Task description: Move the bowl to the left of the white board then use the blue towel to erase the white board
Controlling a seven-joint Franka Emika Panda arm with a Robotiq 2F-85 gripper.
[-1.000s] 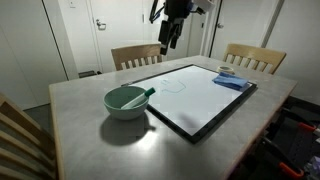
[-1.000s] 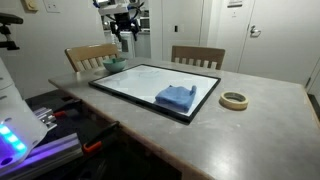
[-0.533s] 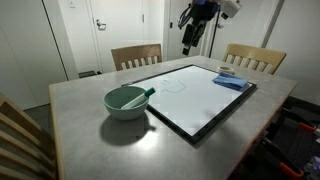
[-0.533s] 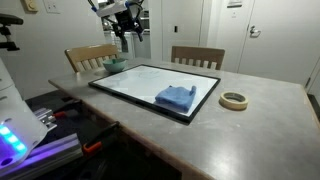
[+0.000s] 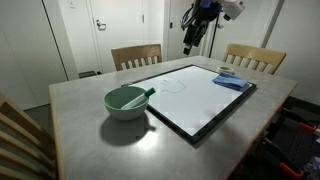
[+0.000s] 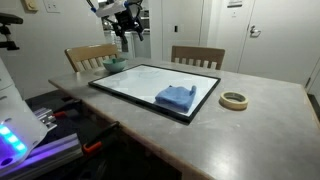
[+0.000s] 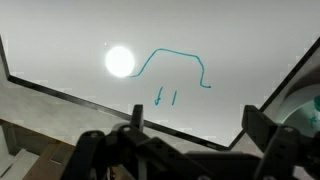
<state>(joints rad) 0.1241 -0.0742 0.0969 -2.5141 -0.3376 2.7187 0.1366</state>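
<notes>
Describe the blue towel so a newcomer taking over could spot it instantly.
Find the grey table, then the large black-framed white board lying flat on it. The blue towel sits on the board's end nearest the tape roll, the only bright-blue crumpled cloth there.

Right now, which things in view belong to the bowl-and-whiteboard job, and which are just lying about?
Job:
bowl
white board
blue towel, lying on the board
gripper, open, up above the board

Lying about:
tape roll on the table
wooden chairs at the far side
</notes>
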